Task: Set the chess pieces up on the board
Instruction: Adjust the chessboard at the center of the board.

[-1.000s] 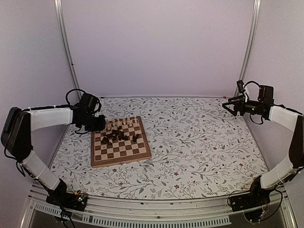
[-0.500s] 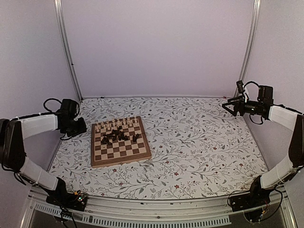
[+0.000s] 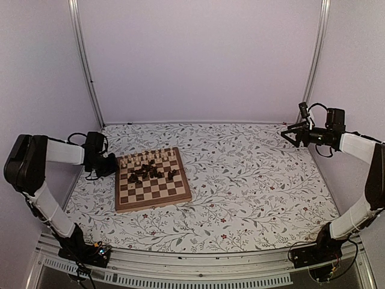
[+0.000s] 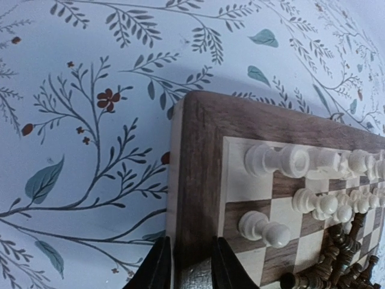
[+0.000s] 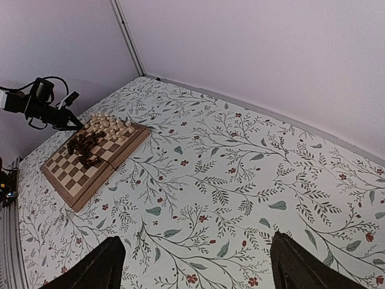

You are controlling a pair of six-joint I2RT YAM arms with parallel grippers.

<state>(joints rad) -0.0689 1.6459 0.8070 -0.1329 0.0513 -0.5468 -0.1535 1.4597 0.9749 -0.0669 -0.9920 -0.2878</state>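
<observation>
The board [image 3: 154, 203] lies left of centre on the floral cover. Pale chess pieces [image 3: 150, 158] stand in rows along its far edge, and dark chess pieces [image 3: 150, 172] lie heaped in front of them in the middle. My left gripper [image 3: 113, 164] is low at the board's far left corner. In the left wrist view its fingers [image 4: 159, 265] straddle the board's brown rim [image 4: 198, 180] and are closing on it, with pale pieces [image 4: 283, 161] and dark pieces [image 4: 337, 265] just to the right. My right gripper [image 3: 289, 133] is open and empty, raised at the far right.
The floral table cover [image 3: 252, 180] spreads to the right of the board. In the right wrist view the board [image 5: 90, 189] is far left and the open gripper [image 5: 198, 265] hangs over bare cover. Enclosure walls and posts stand close behind and beside.
My left arm pulled back left from over the board's far left corner, then came down and in, so its fingers are now closing on the board's left rim. The right arm has not moved.
</observation>
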